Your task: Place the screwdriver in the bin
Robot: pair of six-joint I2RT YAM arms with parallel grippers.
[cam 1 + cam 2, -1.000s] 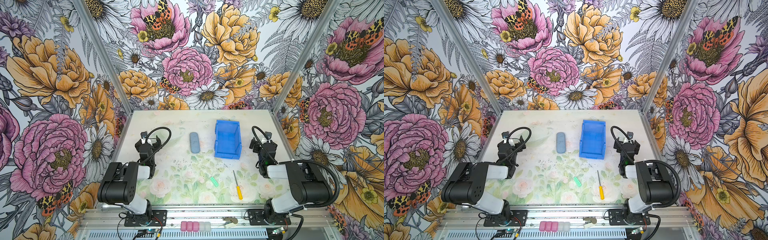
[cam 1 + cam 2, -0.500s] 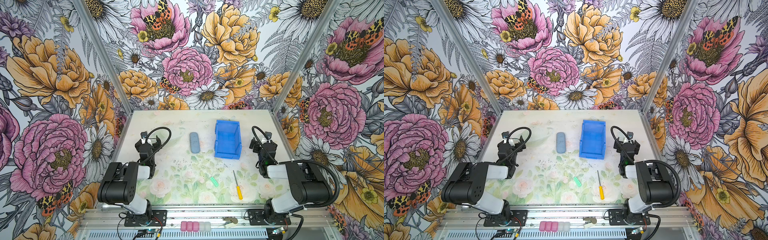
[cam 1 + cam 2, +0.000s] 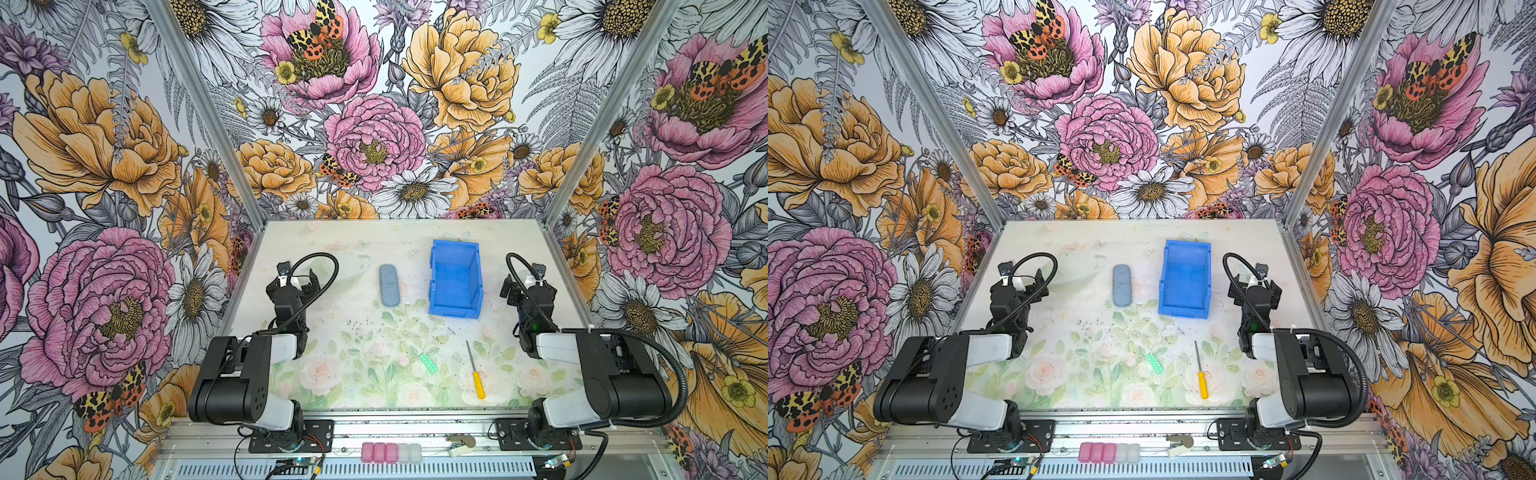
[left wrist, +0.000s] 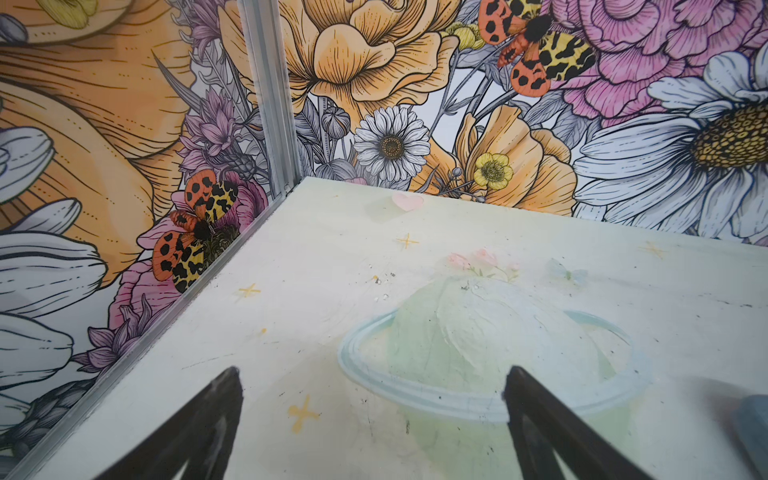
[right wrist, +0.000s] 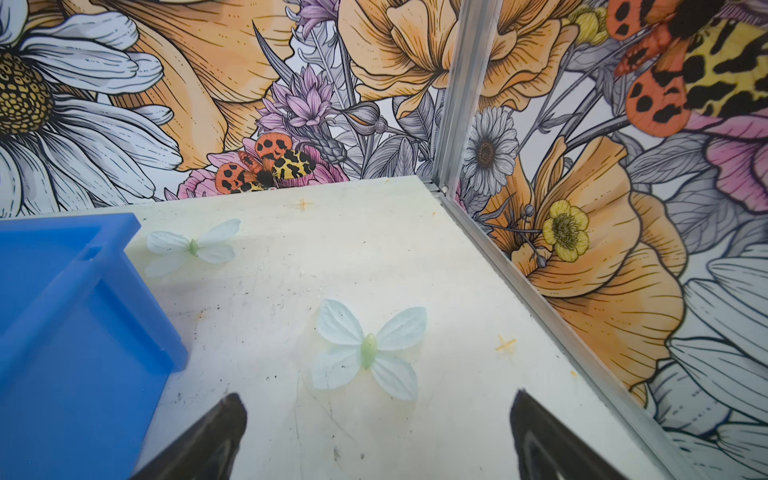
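The screwdriver [image 3: 475, 371] [image 3: 1200, 371], with a yellow handle and a thin metal shaft, lies on the table near the front right, handle towards the front edge. The blue bin [image 3: 455, 309] [image 3: 1185, 311] stands open further back, right of centre; one of its walls [image 5: 62, 316] shows in the right wrist view. My left gripper [image 3: 296, 277] [image 3: 1018, 283] [image 4: 372, 374] rests open at the left side, over bare table. My right gripper [image 3: 524, 284] [image 3: 1253, 286] [image 5: 376, 399] is open at the right side, beside the bin, nothing between its fingers. Neither wrist view shows the screwdriver.
A grey-blue oblong case [image 3: 389, 285] [image 3: 1122, 285] lies left of the bin. A small green perforated strip [image 3: 428, 363] [image 3: 1154, 363] lies left of the screwdriver. Flowered walls close in the table on three sides. Pink and white blocks [image 3: 390, 452] sit on the front rail.
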